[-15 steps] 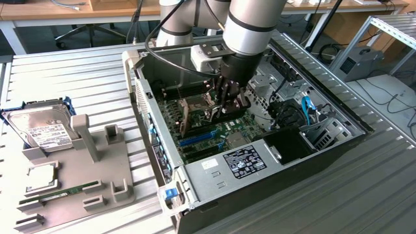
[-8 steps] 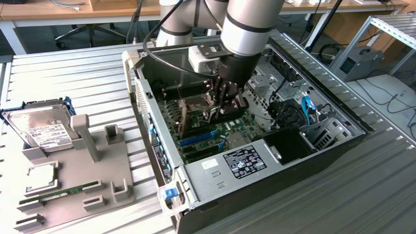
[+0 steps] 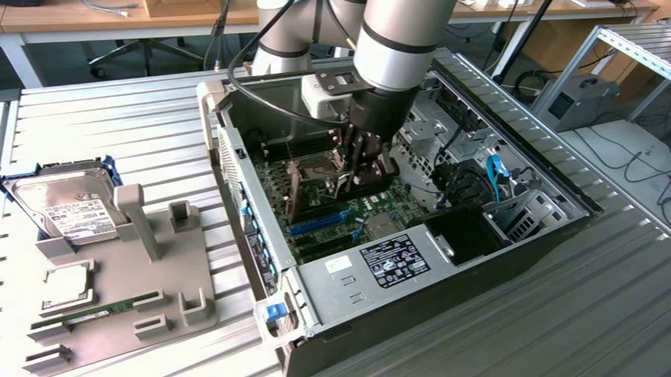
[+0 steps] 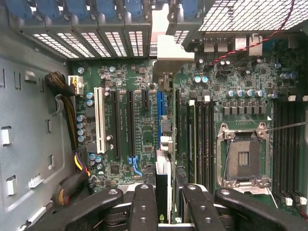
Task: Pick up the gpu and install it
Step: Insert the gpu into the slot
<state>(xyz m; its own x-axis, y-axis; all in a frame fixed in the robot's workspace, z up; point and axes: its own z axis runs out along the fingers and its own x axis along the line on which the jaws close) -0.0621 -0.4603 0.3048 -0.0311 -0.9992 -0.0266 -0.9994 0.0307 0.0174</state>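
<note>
My gripper (image 3: 362, 166) reaches down into the open computer case (image 3: 545, 228) and is shut on the gpu (image 3: 313, 184), which it holds on edge just above the motherboard (image 3: 367, 212). In the wrist view the gpu (image 4: 163, 183) appears edge-on between my black fingers (image 4: 144, 207), with my gripper (image 4: 171, 211) closed around it. The card runs along the blue expansion slot (image 4: 160, 108). Its silver end bracket (image 4: 169, 50) sits by the case's rear slot openings. I cannot tell whether the card's edge touches the slot.
A grey fixture (image 3: 157, 306) at the exterior view's left holds a hard drive (image 3: 68, 208), a processor chip (image 3: 68, 283) and a RAM stick (image 3: 105, 308). Inside the case are the labelled power supply (image 3: 394, 259), blue cables (image 3: 498, 173), the processor socket (image 4: 243, 156) and a cable bundle (image 4: 72, 125).
</note>
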